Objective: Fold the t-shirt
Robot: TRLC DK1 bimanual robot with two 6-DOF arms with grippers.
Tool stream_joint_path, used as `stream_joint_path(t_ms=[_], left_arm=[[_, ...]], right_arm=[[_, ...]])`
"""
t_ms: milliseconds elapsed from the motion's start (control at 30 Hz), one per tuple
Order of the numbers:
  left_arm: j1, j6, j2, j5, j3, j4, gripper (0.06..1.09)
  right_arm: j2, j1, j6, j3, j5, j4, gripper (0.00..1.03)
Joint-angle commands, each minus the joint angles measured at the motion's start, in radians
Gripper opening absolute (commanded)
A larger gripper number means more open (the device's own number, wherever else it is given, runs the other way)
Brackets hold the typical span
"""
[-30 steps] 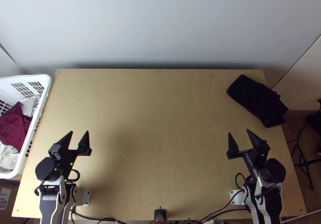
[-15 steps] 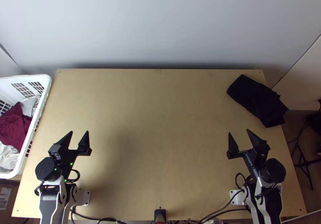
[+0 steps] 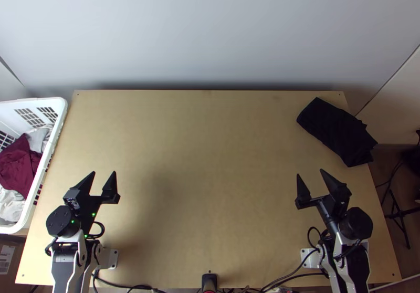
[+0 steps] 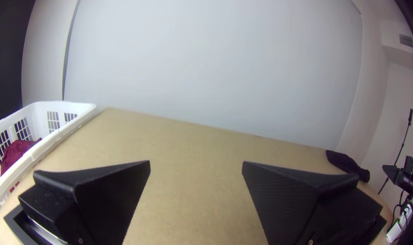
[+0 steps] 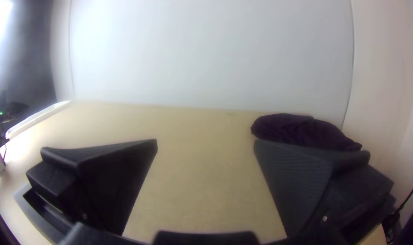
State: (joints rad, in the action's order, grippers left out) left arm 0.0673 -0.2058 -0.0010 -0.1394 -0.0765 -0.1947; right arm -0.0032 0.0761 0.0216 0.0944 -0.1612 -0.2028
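In the top view a black cloth (image 3: 337, 131) lies in a folded bundle at the table's far right corner, its right end over the edge. My left gripper (image 3: 104, 173) stands open above the table's near left part, far from the cloth. Nearer to it, my right gripper (image 3: 310, 172) is open over the near right part, nothing between its fingers. In the left wrist view, the left gripper (image 4: 196, 163) has its fingers wide apart, with the dark cloth (image 4: 347, 165) in the distance. The right wrist view has the right gripper (image 5: 205, 141) open and the cloth (image 5: 302, 130) beyond one finger.
A white laundry basket (image 3: 59, 130) with dark red (image 3: 20, 164) and pale clothes stands along the table's left edge. Cables run along the near edge of the wooden table (image 3: 210, 151). A pale wall (image 3: 210, 30) rises behind the far edge.
My right gripper has shifted very slightly to the left. The left arm and the black cloth are unmoved.
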Motion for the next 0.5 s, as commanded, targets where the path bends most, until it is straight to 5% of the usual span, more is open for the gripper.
stream_joint_path(t_ms=[0, 333, 467], left_arm=[[0.000, -0.001, 0.001, 0.000, 0.000, 0.000, 1.04], [-0.003, -0.004, -0.001, 0.000, 0.000, 0.023, 1.04], [0.034, 0.057, -0.002, 0.004, 0.000, 0.198, 1.04]], right_arm=[[0.000, 0.050, 0.008, -0.001, -0.001, 0.000, 0.99], [0.000, 0.034, 0.001, -0.001, 0.008, 0.000, 0.99], [-0.001, 0.013, 0.026, 0.007, 0.063, 0.071, 0.99]])
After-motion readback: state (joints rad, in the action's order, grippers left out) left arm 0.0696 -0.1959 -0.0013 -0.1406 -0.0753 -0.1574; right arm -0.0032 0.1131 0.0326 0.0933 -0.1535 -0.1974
